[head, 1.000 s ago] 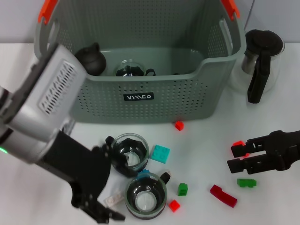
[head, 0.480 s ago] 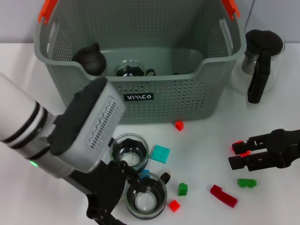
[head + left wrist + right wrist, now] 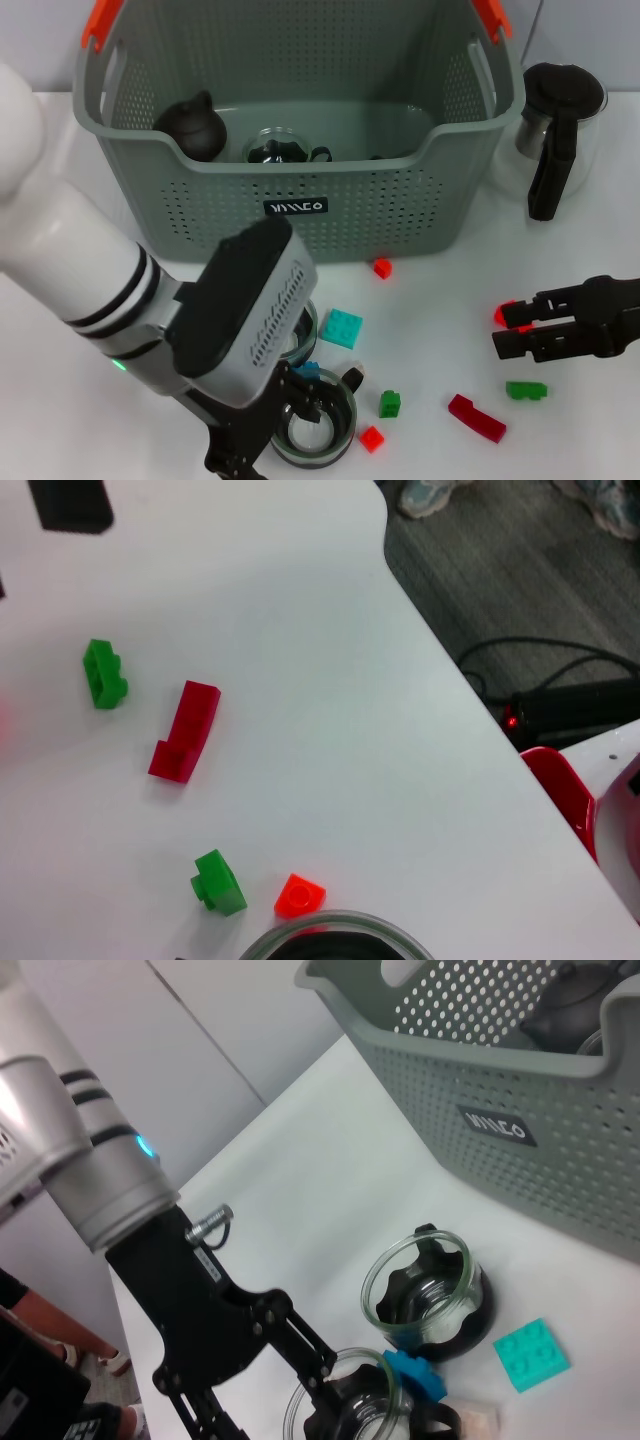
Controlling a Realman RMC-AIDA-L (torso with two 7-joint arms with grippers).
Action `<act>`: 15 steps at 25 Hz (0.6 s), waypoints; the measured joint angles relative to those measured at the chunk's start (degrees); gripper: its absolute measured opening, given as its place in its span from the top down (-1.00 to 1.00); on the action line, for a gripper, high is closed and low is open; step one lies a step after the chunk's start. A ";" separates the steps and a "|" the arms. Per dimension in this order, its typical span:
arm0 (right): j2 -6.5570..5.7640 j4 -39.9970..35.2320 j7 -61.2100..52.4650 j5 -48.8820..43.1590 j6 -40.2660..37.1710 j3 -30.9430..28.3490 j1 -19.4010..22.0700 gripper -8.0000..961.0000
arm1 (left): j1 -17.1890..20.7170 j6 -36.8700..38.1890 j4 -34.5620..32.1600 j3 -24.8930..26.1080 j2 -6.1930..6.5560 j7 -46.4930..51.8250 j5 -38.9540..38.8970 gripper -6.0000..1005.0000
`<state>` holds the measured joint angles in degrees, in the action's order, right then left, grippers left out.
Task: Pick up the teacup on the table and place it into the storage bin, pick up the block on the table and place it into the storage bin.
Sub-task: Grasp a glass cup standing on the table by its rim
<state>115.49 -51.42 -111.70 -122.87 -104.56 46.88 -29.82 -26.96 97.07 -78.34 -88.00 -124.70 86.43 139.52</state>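
Observation:
Two glass teacups with black bases stand in front of the storage bin [image 3: 300, 165]. In the head view my left arm hides most of the rear teacup [image 3: 425, 1285]. The front teacup [image 3: 318, 425] sits near the table's front edge. My left gripper [image 3: 275, 430] is open just left of it, with one finger [image 3: 310, 1355] at its rim. Loose blocks lie around: teal [image 3: 341, 328], blue [image 3: 308, 370], green [image 3: 390, 403], small red [image 3: 372, 438] and dark red [image 3: 476, 417]. At the right my right gripper [image 3: 500, 328] is open well above the table, a red block [image 3: 507, 313] by its far finger.
The bin holds a black teapot [image 3: 192, 125] and a glass teacup [image 3: 280, 150]. A glass kettle [image 3: 555, 130] with a black handle stands right of the bin. Another small red block [image 3: 382, 267] lies at the bin's foot, and a green one [image 3: 526, 389] lies near the right gripper.
My left arm has swung rightward across the front of the table, bringing its gripper up to the front teacup and covering the rear one. The right gripper has barely moved.

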 joint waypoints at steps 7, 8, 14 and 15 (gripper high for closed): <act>0.00 0.10 0.46 0.00 0.01 -0.86 0.31 -0.43 | -0.28 -1.99 1.62 -2.53 -0.04 0.27 0.91 -0.59; 0.00 0.10 0.48 0.00 0.10 -0.86 0.32 -0.43 | -0.29 -2.38 1.84 -3.12 -0.07 0.44 1.09 -0.58; -0.09 0.76 0.97 0.00 0.57 -0.85 0.14 -0.43 | -0.37 -3.74 2.57 -4.88 -0.10 1.95 1.41 -0.57; -0.18 1.05 1.04 0.00 0.62 -0.86 0.03 -0.43 | -0.38 -4.15 2.61 -5.04 -0.10 2.31 1.45 -0.57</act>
<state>115.31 -50.37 -110.66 -122.87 -103.95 46.02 -29.78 -27.33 92.92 -75.73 -93.03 -124.80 88.74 140.98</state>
